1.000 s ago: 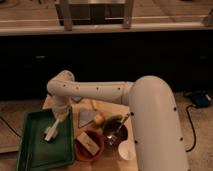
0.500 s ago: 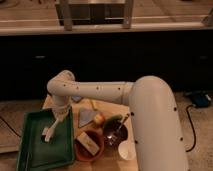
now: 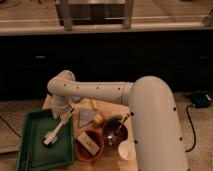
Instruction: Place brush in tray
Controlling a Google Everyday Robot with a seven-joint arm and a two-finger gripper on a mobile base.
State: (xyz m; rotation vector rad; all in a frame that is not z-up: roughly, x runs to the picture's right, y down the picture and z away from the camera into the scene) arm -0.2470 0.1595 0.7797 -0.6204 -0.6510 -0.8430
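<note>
A green tray [image 3: 31,152] lies at the left end of a small wooden table. A white brush [image 3: 54,132] slants down into the tray, its lower end on or just above the tray floor. My gripper [image 3: 65,113] is at the end of the white arm, right over the brush's upper end at the tray's far right corner. Whether it still holds the brush does not show.
Right of the tray stand a brown bowl [image 3: 89,145] with a pale block in it, a dark bowl [image 3: 116,132] with a spoon, and a white cup [image 3: 127,149]. A grey cloth [image 3: 86,117] and a yellow fruit [image 3: 99,119] lie behind them. Dark cabinets stand beyond the table.
</note>
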